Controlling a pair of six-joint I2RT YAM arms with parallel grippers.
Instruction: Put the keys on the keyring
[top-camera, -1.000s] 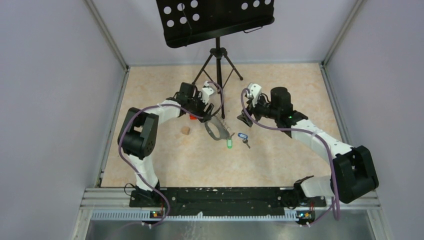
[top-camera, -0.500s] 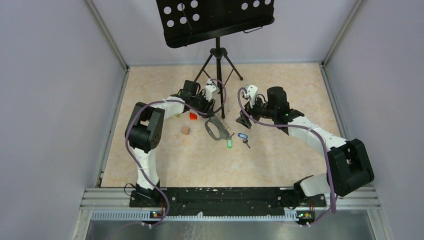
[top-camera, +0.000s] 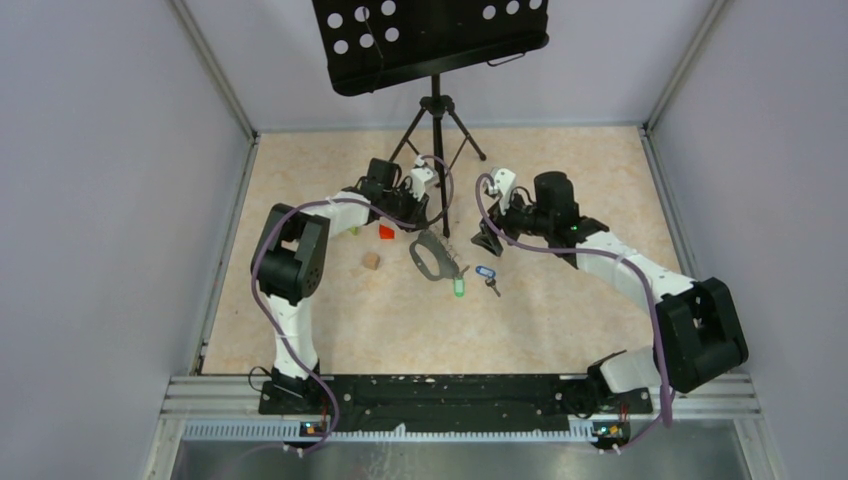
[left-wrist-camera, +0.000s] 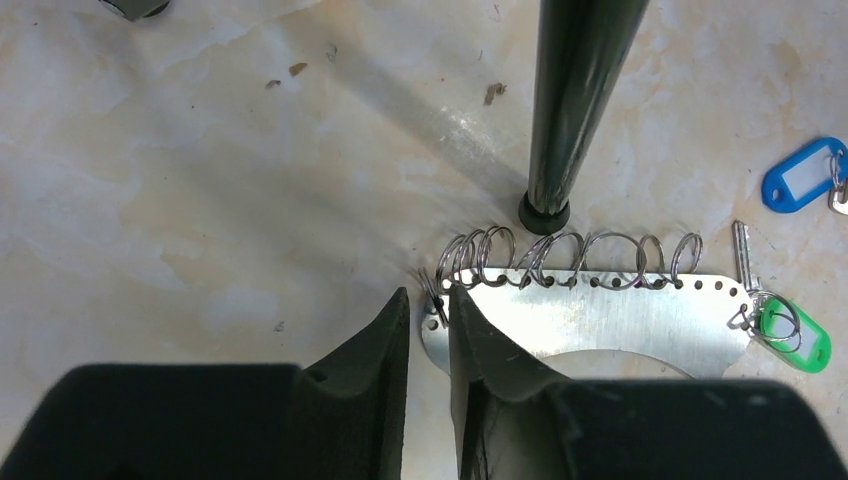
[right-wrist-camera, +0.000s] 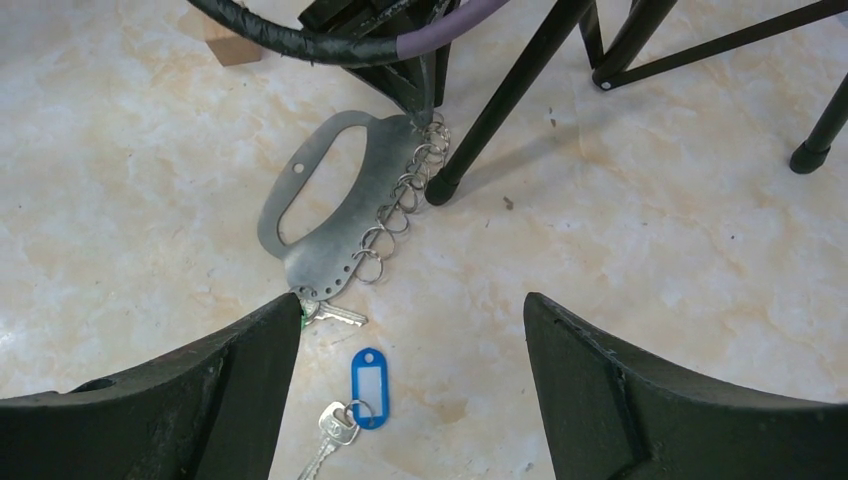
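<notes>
Near keyring (right-wrist-camera: 380, 180), blue-tagged key (right-wrist-camera: 367, 388) (white label)

Narrowly parted jaws straddle one corner of the keyring (left-wrist-camera: 600, 312).

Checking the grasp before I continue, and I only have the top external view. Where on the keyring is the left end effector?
Observer: In the left wrist view, the left end effector straddles one end corner of the keyring with the jaws almost together. I cannot tell whether it is clamped.
Operator: Green key on yet?
Observer: The green-tagged key looks hooked by a small ring to the keyring's opposite end.
Operator: And blue?
Observer: In the right wrist view, the blue-tagged key lies loose, apart from the keyring, under the wide-open right end effector.
</notes>
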